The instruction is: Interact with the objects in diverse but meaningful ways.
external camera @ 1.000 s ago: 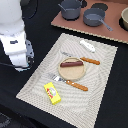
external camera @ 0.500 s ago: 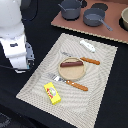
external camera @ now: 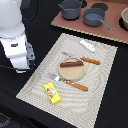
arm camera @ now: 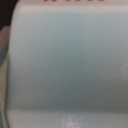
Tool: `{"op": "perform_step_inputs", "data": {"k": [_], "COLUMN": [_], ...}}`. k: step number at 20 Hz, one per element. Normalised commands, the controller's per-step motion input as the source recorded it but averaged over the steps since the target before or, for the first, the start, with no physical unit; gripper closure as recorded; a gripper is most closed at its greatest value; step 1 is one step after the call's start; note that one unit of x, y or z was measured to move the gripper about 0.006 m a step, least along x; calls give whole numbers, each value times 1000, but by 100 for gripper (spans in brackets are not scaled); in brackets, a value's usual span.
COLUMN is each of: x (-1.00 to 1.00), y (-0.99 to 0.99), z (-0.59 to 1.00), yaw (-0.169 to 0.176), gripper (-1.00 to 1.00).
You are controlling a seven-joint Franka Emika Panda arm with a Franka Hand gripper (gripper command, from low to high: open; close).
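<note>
A dark red-brown sausage (external camera: pixel 71 63) lies on a round tan plate (external camera: pixel 73 74) in the middle of a woven placemat (external camera: pixel 35 86). A yellow rectangular packet with a red mark (external camera: pixel 52 93) lies at the mat's near corner. A small white oblong piece (external camera: pixel 87 46) lies at the mat's far side. My white arm (external camera: pixel 15 42) stands at the exterior view's left, beside the mat; its fingers are hidden. A blurred pale blue surface (arm camera: pixel 65 65) with red marks along one edge fills the wrist view, very close to the camera.
An orange-handled knife (external camera: pixel 90 61) lies beside the plate and an orange-handled fork (external camera: pixel 75 85) in front of it. Two grey pots (external camera: pixel 70 9) (external camera: pixel 94 18) and a bowl (external camera: pixel 124 18) stand on a brown board (external camera: pixel 75 26) at the back.
</note>
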Motion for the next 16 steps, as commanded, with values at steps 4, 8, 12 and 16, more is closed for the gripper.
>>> {"op": "perform_step_inputs", "data": {"k": [4,8,12,16], "x": [21,389,652,664], "y": [189,541,681,616], "z": [456,990,899,752], "yaw": [-2,16,45,15], "gripper": [100,100,100,100]}}
